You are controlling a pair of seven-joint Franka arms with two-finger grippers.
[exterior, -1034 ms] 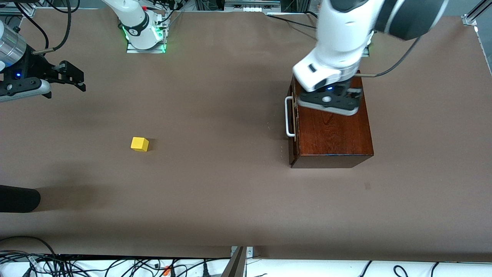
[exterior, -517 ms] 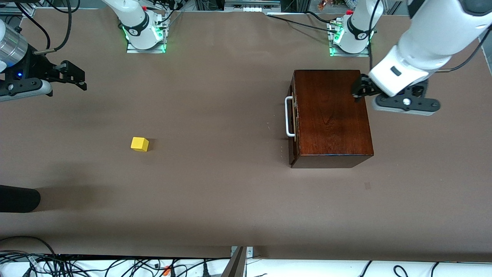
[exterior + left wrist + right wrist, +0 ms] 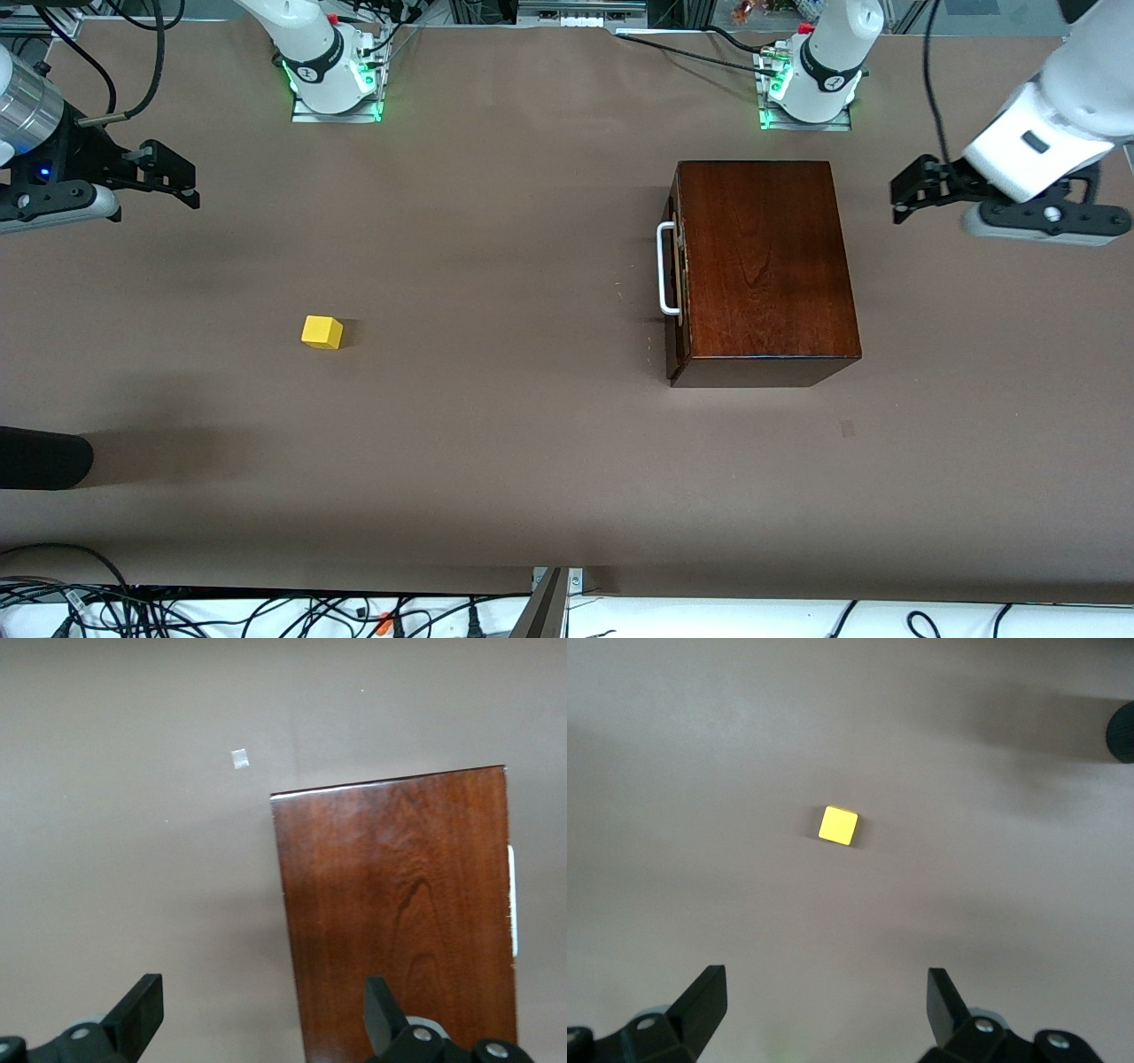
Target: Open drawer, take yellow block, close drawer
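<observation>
Yellow block (image 3: pixel 322 332), a small bright cube, sits alone on the bare brown table (image 3: pixel 496 461), toward the right arm's end and well apart from everything else. In the right wrist view the same block (image 3: pixel 838 825) lies on the tabletop between and ahead of that camera's two fingers.

A dark glossy mahogany box (image 3: pixel 764 266) stands toward the left arm's end of the table, not far from the left arm's base. Its drawer (image 3: pixel 678 275) is pushed fully in, with the white U-shaped handle (image 3: pixel 664 268) facing the middle of the table.

The right gripper (image 3: pixel 182 184) hangs in the air over the edge of the table at the right arm's end, its fingers spread wide and holding nothing.

The left gripper (image 3: pixel 911 190) hovers over bare table between the box and the edge at the left arm's end. Its fingers (image 3: pixel 142 1010) are also spread wide and empty, and the left wrist view looks down on the box top (image 3: pixel 399 912).

A dark rounded object (image 3: pixel 40 456) pokes in at the table edge at the right arm's end, nearer the front camera than the block.
</observation>
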